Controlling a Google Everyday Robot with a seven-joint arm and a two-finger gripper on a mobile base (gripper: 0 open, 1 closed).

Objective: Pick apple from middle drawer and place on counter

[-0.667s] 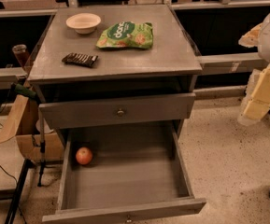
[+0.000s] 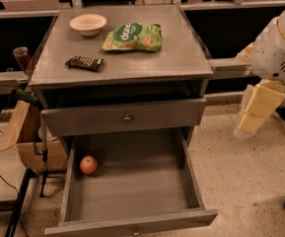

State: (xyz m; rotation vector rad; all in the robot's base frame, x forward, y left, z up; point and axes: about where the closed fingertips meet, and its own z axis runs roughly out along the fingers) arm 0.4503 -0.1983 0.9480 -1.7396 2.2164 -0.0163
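The apple (image 2: 88, 165) is small and orange-red and lies in the back left corner of the open middle drawer (image 2: 132, 196), a deep grey box pulled far out at the bottom of the view. The counter (image 2: 127, 58) is the flat grey cabinet top above it. My gripper (image 2: 258, 110), with cream-yellow parts, hangs from the white arm (image 2: 280, 48) at the right edge. It is beside the cabinet at about the height of the upper drawer, well right of and above the apple, and holds nothing that I can see.
On the counter are a cream bowl (image 2: 88, 24), a green snack bag (image 2: 133, 37) and a dark wrapped bar (image 2: 84, 62). The upper drawer (image 2: 127, 117) is closed. A cardboard box (image 2: 26, 137) and cables stand left of the cabinet, and speckled floor (image 2: 250, 181) lies to the right.
The arm and gripper have moved a little to the left, toward the cabinet, and show more fully. The apple and the drawer have not moved.
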